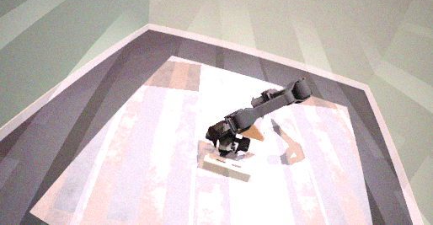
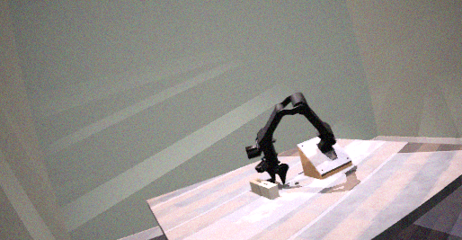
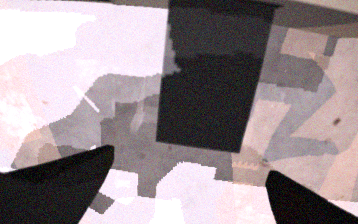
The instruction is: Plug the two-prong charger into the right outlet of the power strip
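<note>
Two fingers of the black gripper [image 1: 227, 152] [image 2: 279, 182] [image 3: 191, 160] stand spread and empty near the power strip [image 1: 227, 170] [image 2: 264, 190] [image 3: 340, 7], beyond them the dark block [image 3: 210, 100], apparently the charger, likely light, rigid and best gripped squarely by its sides, clear of the prongs.

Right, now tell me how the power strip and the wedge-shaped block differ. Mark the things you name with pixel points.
The power strip [image 1: 227, 168] [image 2: 264, 190] [image 3: 345, 6] is a low beige bar; the wedge-shaped block [image 1: 253, 133] [image 2: 309, 167] is taller, with an orange-brown side. The strip's top is flat with dark slots, while the block's is white and sloping. The arm's base sits on the block, not the strip. Both rest on the table.
</note>
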Motion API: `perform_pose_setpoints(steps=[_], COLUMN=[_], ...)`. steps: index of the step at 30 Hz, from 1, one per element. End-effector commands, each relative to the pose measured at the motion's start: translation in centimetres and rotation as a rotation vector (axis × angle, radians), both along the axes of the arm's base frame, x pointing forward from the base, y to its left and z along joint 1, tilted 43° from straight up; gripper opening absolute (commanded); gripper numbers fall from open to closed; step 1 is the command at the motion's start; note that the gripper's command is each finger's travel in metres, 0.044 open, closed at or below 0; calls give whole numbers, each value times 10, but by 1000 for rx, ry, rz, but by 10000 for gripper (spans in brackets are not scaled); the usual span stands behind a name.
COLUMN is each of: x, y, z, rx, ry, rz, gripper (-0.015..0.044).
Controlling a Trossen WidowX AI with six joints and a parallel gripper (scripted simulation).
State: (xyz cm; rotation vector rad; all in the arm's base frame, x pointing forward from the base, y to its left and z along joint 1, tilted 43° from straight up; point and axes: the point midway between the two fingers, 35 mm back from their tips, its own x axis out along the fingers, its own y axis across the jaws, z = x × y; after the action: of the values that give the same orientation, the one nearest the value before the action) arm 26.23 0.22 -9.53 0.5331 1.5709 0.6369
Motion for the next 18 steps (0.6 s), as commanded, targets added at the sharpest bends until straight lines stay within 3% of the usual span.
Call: perform_pose_setpoints(steps=[1, 10, 18], x=[-2, -10, 9], y=[-2, -1, -52], z=[2, 1, 58], rx=[-7, 1, 16], ry=[-13, -11, -447], rz=[2, -12, -402], gripper=[440, 440, 440])
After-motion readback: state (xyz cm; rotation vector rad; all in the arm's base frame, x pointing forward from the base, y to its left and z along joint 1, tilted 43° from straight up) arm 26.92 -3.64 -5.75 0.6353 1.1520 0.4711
